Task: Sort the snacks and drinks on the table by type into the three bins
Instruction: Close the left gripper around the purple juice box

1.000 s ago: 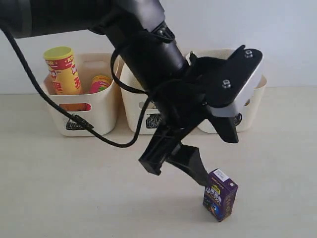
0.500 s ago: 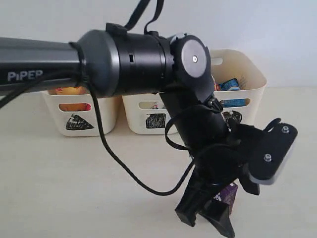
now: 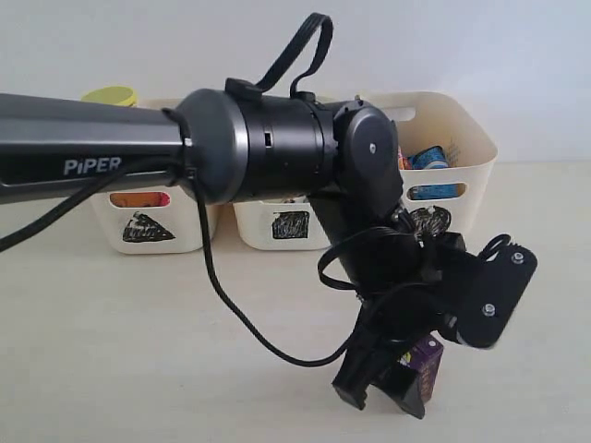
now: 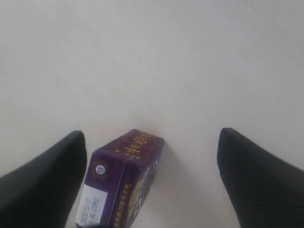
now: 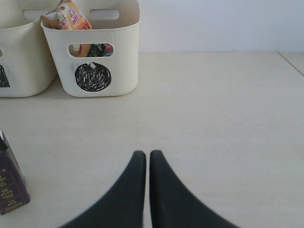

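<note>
The arm (image 3: 277, 157) blocks most of the purple carton (image 3: 430, 355) in the exterior view, and only a corner peeks out. The square-marked bin (image 3: 289, 224) is half hidden, and of the yellow tube (image 3: 109, 95) only the lid shows. The left wrist view's edge crops the carton's end and the left fingers (image 4: 45, 185). The label print is too blurred to read.

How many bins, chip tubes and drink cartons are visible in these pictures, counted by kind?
Bins: 3 (triangle bin, square bin, circle bin)
Chip tubes: 1 (yellow chip tube, only its top shows; more may be hidden)
Drink cartons: 1 (purple carton, on the table)
Total: 5
</note>
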{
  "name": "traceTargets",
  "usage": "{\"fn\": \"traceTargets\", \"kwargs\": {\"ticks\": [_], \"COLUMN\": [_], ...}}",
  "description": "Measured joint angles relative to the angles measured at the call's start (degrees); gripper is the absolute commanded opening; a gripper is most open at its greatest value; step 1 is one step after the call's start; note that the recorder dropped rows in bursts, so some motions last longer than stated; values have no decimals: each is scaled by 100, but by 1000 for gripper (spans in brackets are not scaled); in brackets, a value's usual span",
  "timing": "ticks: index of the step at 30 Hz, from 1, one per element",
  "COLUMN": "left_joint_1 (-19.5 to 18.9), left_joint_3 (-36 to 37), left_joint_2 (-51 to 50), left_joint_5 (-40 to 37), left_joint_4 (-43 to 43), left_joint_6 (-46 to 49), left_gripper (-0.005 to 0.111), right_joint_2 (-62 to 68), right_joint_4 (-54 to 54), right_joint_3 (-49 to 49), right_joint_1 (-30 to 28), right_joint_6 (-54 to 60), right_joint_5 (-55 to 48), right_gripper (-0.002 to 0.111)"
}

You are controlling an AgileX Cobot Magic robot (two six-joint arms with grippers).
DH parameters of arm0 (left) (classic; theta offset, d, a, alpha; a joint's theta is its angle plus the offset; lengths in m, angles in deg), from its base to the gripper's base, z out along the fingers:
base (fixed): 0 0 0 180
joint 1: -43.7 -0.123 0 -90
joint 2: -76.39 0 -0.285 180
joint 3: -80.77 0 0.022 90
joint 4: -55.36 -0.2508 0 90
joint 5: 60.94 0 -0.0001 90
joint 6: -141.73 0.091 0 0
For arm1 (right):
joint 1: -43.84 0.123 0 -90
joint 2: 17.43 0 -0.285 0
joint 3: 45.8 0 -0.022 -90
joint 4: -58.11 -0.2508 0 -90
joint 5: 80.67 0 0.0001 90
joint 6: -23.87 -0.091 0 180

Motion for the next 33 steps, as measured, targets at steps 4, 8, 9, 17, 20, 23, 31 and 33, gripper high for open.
{"fn": "traceTargets", "kwargs": {"ticks": [4, 8, 9, 17, 20, 23, 31, 33], "left_joint_1": [0, 0, 0, -131, -200, -222, -222, -222], "left_joint_3": [0, 0, 0, 0, 0, 0, 0, 0], "left_joint_2": [-65, -159, -183, -333, -432, -526, -641, -641], "left_joint_5": [73, 256, 310, 499, 576, 709, 848, 859], "left_joint_4": [-182, -243, -251, -251, -266, -266, -266, -266], "left_joint_6": [0, 0, 0, 63, 63, 63, 63, 90], "left_gripper": [71, 70, 70, 66, 66, 65, 13, 4], "right_joint_2": [0, 0, 0, 0, 0, 0, 0, 0], "right_joint_4": [0, 0, 0, 0, 0, 0, 0, 0], "right_joint_3": [0, 0, 0, 0, 0, 0, 0, 0], "right_joint_1": [0, 0, 0, 0, 0, 0, 0, 0], "right_joint_6": [0, 0, 0, 0, 0, 0, 0, 0], "right_joint_5": [0, 0, 0, 0, 0, 0, 0, 0], "right_gripper": [0, 0, 0, 0, 0, 0, 0, 0]}}
